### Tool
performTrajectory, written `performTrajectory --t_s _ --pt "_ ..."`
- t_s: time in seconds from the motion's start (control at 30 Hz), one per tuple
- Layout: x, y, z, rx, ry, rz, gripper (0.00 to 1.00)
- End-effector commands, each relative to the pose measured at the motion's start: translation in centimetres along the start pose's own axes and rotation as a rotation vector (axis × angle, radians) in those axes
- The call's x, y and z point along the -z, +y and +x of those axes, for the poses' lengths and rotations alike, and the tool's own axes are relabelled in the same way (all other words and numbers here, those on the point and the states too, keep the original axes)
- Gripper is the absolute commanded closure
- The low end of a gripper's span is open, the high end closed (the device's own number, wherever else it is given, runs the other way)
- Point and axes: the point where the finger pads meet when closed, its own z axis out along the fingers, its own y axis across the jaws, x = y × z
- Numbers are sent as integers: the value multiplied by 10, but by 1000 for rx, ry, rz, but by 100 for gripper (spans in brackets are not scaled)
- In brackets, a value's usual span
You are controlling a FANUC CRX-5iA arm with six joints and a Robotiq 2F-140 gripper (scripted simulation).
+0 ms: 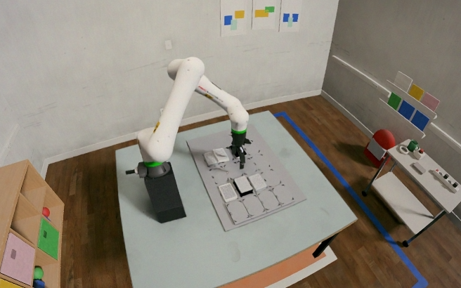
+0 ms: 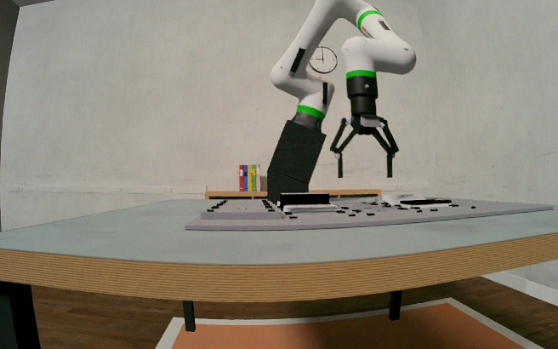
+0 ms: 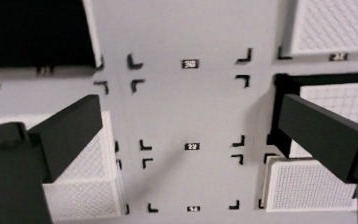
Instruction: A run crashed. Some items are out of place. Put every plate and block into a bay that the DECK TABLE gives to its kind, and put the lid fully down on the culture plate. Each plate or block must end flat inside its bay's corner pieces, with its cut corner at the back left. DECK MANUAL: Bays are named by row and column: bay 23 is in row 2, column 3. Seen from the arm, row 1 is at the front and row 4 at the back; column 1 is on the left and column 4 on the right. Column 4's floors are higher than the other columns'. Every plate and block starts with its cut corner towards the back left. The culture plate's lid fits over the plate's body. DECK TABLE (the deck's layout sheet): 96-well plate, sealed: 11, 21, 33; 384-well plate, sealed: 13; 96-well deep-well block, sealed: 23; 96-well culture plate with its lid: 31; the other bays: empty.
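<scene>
Hovering spread and empty, the hand (image 1: pixel 240 159) (image 2: pixel 364 175) (image 3: pixel 190 111) could snag the tilted plate (image 1: pixel 221 154) (image 3: pixel 80 155) in column 1 if lowered off-centre, dragging the overlapped front plate (image 1: pixel 209 158) (image 3: pixel 85 200) from its corners

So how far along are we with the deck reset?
Column 3 looks done: the fine-grid plate, deep-well block and sealed plate sit in bays 13, 23 and 33. Nothing is in hand; the gripper is open. Left: the tilted white plate, overlapping its neighbour at column 1's front. I can't confirm the culture lid.
</scene>
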Motion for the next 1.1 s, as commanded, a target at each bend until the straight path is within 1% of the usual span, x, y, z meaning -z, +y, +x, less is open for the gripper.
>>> performTrajectory --t_s 0.0,0.07,0.57,0.63,1.07 --pt "0 -16 -7 44 5 7 0" --pt "0 -16 -7 44 5 7 0" --pt "-1 -71 -32 44 5 7 0" --pt "-1 -71 -32 44 5 7 0" --pt "-3 -118 -54 44 5 7 0"
